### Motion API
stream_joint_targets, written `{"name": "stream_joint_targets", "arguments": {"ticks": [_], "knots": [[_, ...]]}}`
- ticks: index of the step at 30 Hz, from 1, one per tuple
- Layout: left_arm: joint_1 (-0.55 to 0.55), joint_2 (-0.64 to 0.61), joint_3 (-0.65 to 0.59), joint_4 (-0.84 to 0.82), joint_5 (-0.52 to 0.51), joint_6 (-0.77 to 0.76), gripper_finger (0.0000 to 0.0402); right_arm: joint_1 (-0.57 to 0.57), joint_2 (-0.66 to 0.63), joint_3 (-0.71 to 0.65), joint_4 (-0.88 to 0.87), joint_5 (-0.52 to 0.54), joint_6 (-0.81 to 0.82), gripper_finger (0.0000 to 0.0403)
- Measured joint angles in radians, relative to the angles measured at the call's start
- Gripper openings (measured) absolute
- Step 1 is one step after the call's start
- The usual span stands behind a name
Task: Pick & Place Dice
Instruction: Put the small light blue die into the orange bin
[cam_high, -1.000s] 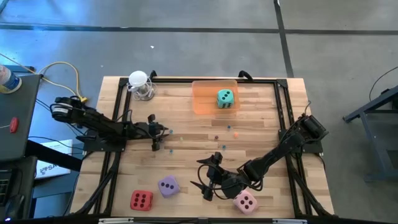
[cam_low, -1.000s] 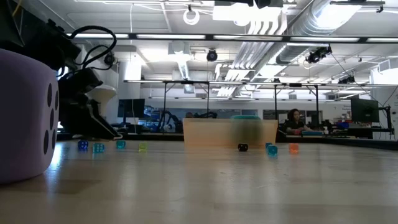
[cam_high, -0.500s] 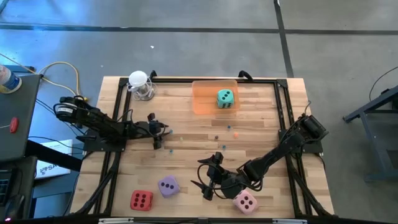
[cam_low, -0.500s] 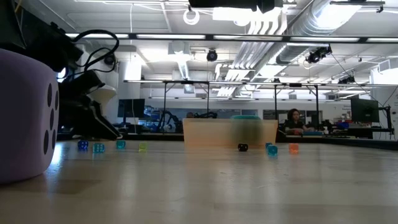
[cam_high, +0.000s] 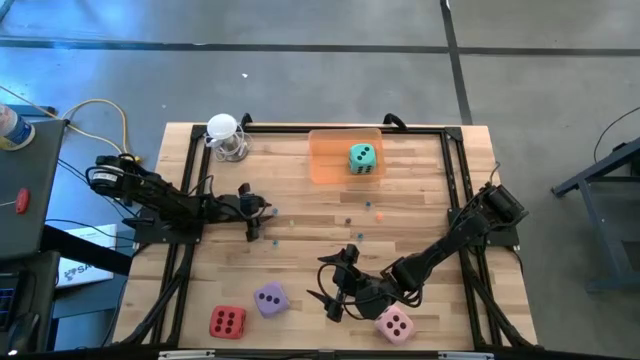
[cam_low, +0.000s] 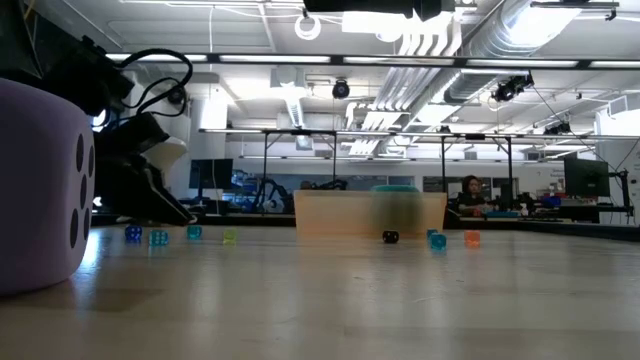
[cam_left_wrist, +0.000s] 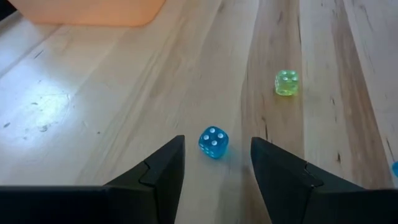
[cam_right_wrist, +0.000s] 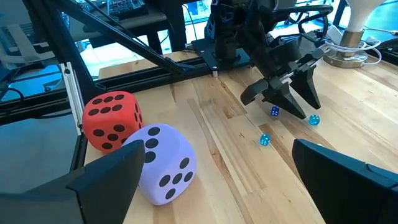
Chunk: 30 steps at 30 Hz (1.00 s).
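Three pips up (purple die); red die beside it

Worktop: pale wood planks, black frame rails along the edges. Red die: dark pips. Purple die: lilac, dark pips. Pink die: pale pink, dark pips. Teal-green die: dark pips, inside a translucent orange tray. Small beads: one clear blue with white pips, one yellow-green. Both arms: black. Lamp-like item at the far left corner: white
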Motion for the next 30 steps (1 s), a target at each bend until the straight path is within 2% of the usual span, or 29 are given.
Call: {"name": "stream_joint_targets", "arguments": {"ticks": [30], "knots": [[0.000,0.000,0.003,0.027,-0.013,-0.008,0.0179,0.000,0.000,0.000,0.000,0.000,-0.004,0.0400]]}}
